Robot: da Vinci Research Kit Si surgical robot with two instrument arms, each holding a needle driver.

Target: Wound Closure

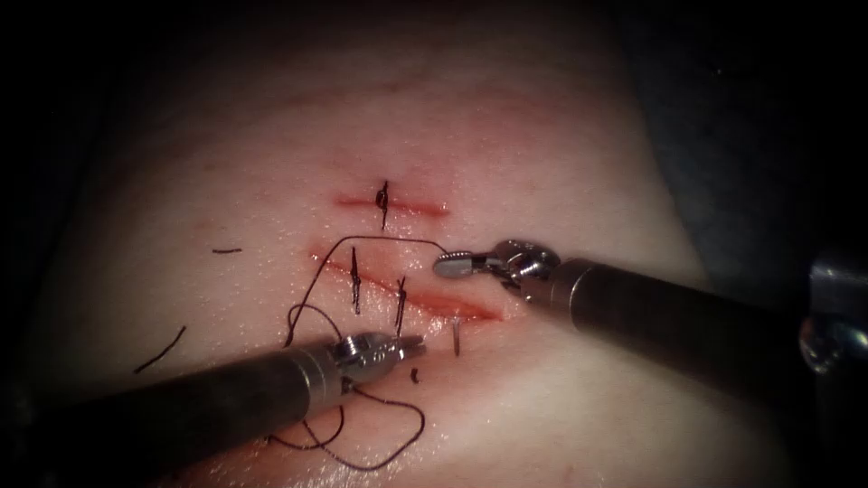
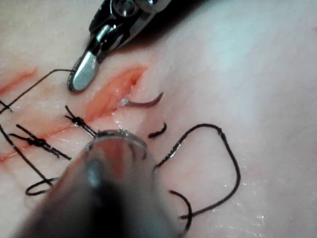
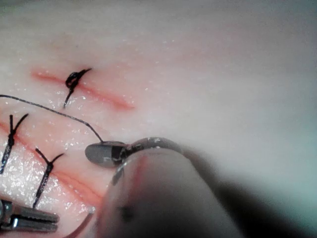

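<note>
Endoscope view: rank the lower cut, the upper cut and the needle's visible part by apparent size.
1. Lower cut, longest.
2. Upper cut.
3. Needle, a short stub standing in the tissue by the lower cut's right end, free of both tools.
The right tool, jaws shut, holds the thread; the left tool holds nothing.

Beyond the lit centre, the surroundings fall into darkness along the top and left edges. A dim grey-blue surface [image 1: 723, 117] lies at the upper right, and a dull metal fitting [image 1: 836, 312] sits at the right edge.
</note>
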